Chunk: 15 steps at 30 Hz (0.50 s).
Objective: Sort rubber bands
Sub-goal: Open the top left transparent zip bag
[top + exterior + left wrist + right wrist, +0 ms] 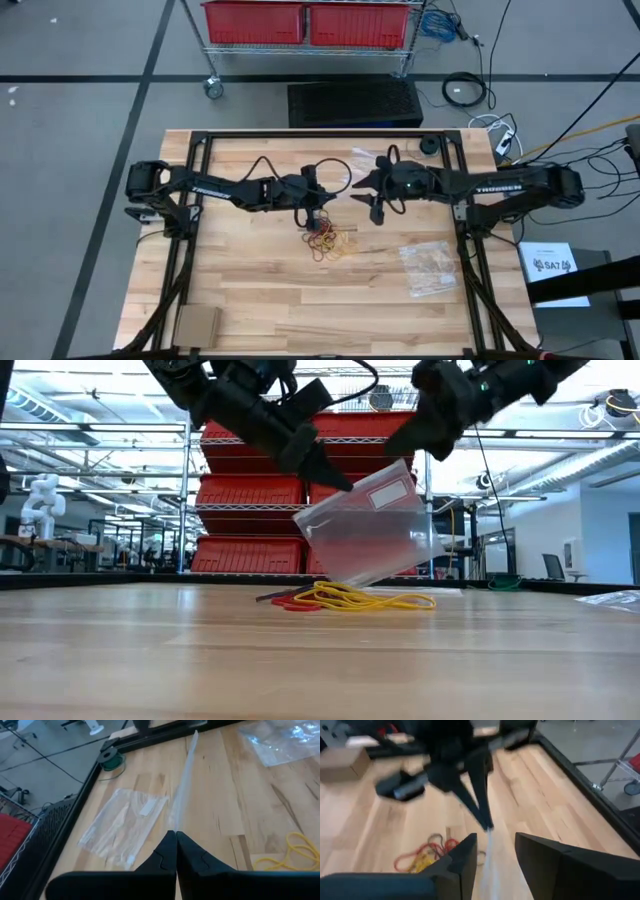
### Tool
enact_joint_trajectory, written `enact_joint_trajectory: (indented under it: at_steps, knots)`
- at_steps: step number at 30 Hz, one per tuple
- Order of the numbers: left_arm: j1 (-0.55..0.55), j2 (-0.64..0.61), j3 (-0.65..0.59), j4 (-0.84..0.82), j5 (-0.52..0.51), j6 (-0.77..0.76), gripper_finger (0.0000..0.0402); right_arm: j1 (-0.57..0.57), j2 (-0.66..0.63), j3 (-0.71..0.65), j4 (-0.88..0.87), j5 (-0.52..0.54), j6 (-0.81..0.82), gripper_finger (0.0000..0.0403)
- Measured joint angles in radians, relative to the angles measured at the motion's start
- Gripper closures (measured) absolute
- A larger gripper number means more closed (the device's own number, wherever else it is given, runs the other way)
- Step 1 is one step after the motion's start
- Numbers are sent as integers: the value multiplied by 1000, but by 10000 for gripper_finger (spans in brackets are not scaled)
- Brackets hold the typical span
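Left gripper [176, 836] fingers pinched together; right gripper [495, 847] fingers parted

Grey floor [80, 120], red bins [255, 22], wire shelving [190, 510]

The rubber bands [331, 242] lie in one loose tangled heap of thin red, yellow and dark loops, flat on the desk [260, 290], just toward 6 o'clock from its middle.

My matt black plastic left jaws [176, 851] are pinching a clear, glossy plastic bag [372, 532]. Thin rubber bands [345, 598] are lying on the surface [260, 290], pale smooth wood with visible grain.
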Motion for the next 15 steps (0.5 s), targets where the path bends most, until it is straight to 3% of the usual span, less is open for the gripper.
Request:
enact_joint_trajectory:
  at_steps: [10,15]
  knots:
    - [0,0,0,7,-18,-1,402,8,91,104,-190,-25,5,225]
    - [0,0,0,7,-20,-1,402,14,168,143,-200,-1,0,228]
